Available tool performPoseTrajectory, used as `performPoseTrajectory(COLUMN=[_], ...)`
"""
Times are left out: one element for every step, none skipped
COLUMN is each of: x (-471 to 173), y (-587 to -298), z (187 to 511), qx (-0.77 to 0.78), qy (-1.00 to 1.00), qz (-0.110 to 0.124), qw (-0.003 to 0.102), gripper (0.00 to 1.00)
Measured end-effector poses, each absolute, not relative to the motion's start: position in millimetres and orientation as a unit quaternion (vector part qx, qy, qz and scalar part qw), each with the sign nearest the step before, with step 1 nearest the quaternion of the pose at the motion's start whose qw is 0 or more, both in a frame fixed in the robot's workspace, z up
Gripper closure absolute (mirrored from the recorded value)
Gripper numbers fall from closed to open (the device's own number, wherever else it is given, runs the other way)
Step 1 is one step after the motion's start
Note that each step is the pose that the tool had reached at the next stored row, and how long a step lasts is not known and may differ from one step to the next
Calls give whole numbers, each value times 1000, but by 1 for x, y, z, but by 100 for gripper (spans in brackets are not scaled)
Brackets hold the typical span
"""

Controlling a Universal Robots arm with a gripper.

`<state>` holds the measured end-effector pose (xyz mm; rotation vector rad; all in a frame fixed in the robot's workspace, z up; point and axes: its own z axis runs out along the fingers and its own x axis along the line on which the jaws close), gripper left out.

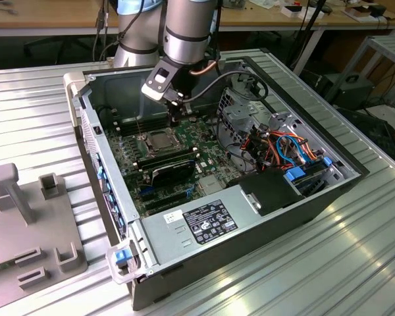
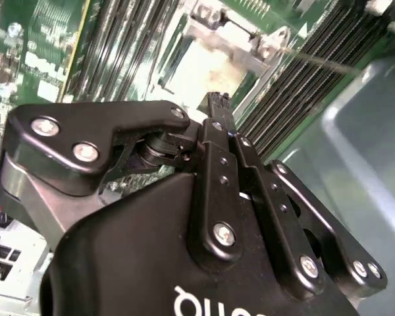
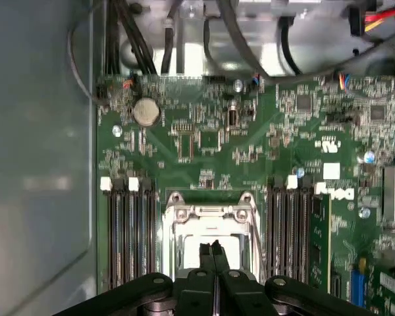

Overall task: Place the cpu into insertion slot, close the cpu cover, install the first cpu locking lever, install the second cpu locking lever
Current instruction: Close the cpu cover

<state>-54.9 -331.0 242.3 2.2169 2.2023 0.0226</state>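
My gripper point(image 3: 214, 249) hangs over the green motherboard with its two black fingers pressed together and nothing between them. Right beneath the fingertips lies the cpu point(image 3: 187, 249), a pale silvery square seated in the insertion slot point(image 1: 156, 139). The cpu cover point(image 3: 210, 212), a silvery metal frame, lies down around the chip. In the second wrist view the gripper point(image 2: 214, 99) points at the same bright chip point(image 2: 207, 66). A thin locking lever point(image 2: 316, 61) sticks out beside the socket, and in the exterior view it point(image 1: 139, 125) stands upright. There the gripper point(image 1: 177, 122) hovers just above the socket.
Long black memory slots point(image 3: 125, 230) flank the socket on both sides. A black card point(image 1: 171, 170) lies just in front of it, with the power supply point(image 1: 204, 220) nearer still. Cable bundles point(image 1: 276, 145) fill the case's right side. A grey fixture point(image 1: 26, 217) stands on the table.
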Motion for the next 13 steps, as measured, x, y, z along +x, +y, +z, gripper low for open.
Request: performPoseTrajectory(x=[-73,-74,-75,-76,-76,-77,-77,-78,-78,-78,-78,-78,-78], y=[-331,-331,-331,-331,-332,-332,-333,-333,-333,-333,-333,-333,-333], z=[236,233,232,230,228,227,226,226,226,226,225,225,225], qx=[709,709,709,709,709,709,709,709,709,709,709,709,709], qy=[705,705,705,705,705,705,705,705,705,705,705,705,705], qz=[6,6,5,5,5,5,5,5,5,5,5,5,5], qw=[7,7,6,6,6,6,6,6,6,6,6,6,6], gripper=[89,89,89,89,89,89,89,89,89,89,89,89,89])
